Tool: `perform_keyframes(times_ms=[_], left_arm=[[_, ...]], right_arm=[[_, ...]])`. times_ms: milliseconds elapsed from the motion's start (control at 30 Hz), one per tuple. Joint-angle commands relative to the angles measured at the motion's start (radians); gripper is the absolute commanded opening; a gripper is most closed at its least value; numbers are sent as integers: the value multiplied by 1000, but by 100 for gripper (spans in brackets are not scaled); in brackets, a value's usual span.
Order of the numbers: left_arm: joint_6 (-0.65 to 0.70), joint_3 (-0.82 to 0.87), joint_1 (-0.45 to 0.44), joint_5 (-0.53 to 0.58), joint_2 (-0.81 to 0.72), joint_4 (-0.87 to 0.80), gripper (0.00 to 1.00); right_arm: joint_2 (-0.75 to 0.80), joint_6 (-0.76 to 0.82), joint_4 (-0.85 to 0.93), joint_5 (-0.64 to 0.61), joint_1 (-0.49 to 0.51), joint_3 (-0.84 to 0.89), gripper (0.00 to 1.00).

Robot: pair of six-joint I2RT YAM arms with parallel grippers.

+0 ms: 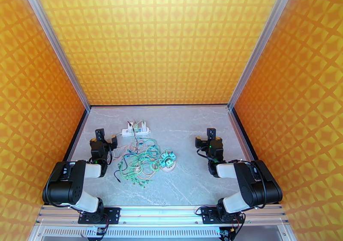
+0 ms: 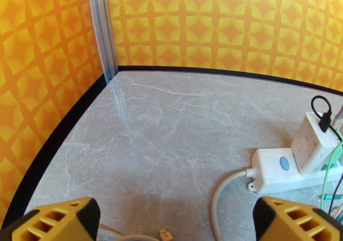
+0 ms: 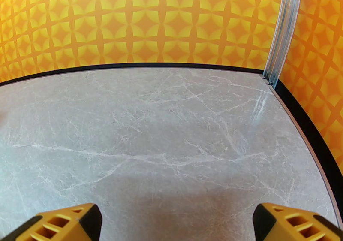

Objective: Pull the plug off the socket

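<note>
Black arms (image 1: 64, 185) with white links; claw fingers (image 2: 55, 220) yellow with latticed cut-outs.

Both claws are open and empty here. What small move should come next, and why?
Probably shift the left claw rightward toward the white plug seated in the power strip: that claw is open, empty and the nearer one, and the plug lies off to its right.

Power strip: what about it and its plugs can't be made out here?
Left wrist: the strip's right end is cut off by the frame edge, so the socket count is unknown.
Left wrist: the charger hides most of a green part behind it.
Top: the cables and strip are too small to trace which lead goes where.
</note>
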State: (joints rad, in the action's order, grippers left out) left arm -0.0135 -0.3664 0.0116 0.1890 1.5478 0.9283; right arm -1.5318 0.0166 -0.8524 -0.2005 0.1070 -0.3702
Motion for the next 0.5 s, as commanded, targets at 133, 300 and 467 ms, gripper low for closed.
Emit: perform_keyframes(times_ms=[133,300,467], left_arm=[[12,-104,5,-4,-143,-300,99],[-118,-350,7,5,-320,-789,99],[-322,-610,9,-13,-359,-1220,99]], right_arm=[[100,3,55,-27,-4,-4,99],[313,-253,626,-249,-4,-196,98],[318,-437,1056,-278,-4,-423,98]])
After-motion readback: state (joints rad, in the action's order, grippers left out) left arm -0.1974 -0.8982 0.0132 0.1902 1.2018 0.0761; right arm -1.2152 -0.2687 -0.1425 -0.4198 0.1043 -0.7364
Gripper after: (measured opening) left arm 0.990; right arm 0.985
